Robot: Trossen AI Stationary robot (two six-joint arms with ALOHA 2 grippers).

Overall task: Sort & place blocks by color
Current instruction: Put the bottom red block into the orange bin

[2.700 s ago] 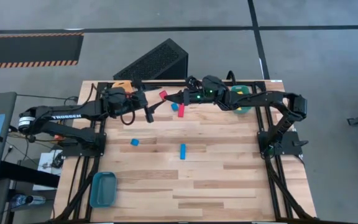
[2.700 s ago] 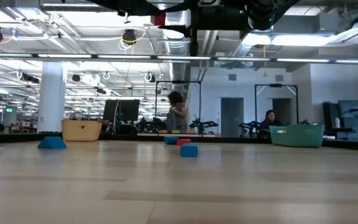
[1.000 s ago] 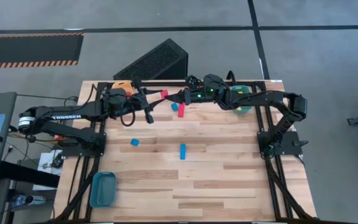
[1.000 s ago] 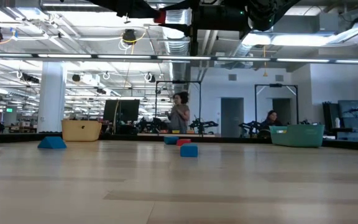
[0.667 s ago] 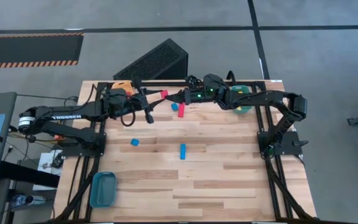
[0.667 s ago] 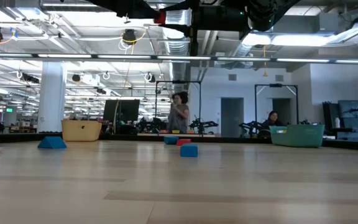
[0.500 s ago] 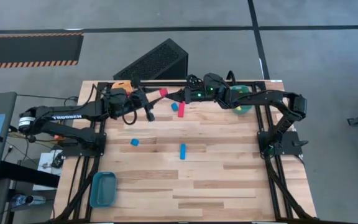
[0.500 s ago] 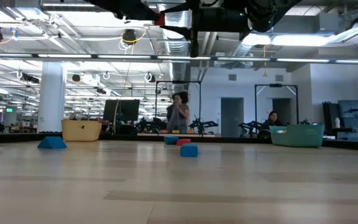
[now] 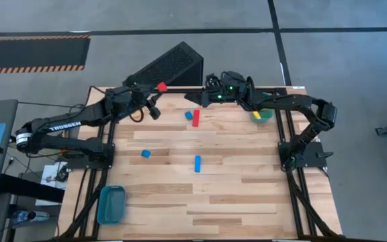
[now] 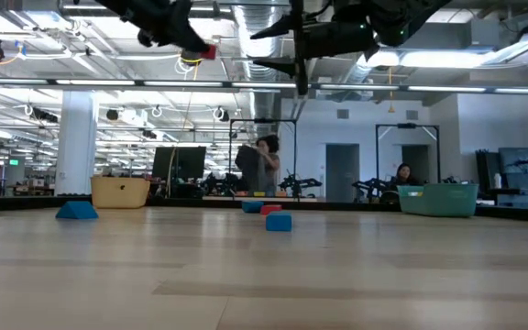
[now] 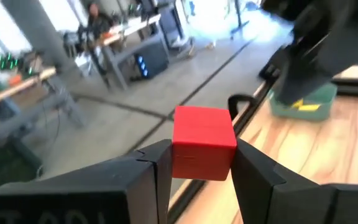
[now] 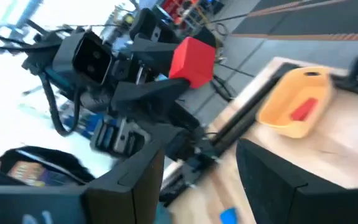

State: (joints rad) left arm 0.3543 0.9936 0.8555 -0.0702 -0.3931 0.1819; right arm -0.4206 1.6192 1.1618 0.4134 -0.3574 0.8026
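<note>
My left gripper (image 11: 194,163) is pinching a small red cube block (image 11: 204,142) between its two dark fingers, one finger pressing each side face, with the cube's top and front face sticking out past the tips. From the high view I am holding that cube (image 9: 161,87) in the air over the far edge of the wooden table (image 9: 234,195), next to a black perforated box (image 9: 170,64). My right gripper (image 9: 199,99) is hanging nearby over the far edge with its jaws spread and nothing between them; in its wrist view I am looking between its fingers at the left gripper carrying the cube (image 12: 192,61).

On the table I am seeing a short red bar block (image 9: 195,118) touching a small blue block (image 9: 189,115), a small blue cube (image 9: 145,154) and a blue bar (image 9: 197,163) nearer the middle. A yellow block (image 9: 255,115) is lying in the green plastic bin (image 9: 267,116). The orange bin (image 12: 297,106) is holding a red block (image 12: 302,111). A blue plastic bin (image 9: 111,204) is sitting at the near left corner.

I am reading "TROSSEN" in white along the left arm (image 9: 66,124).
</note>
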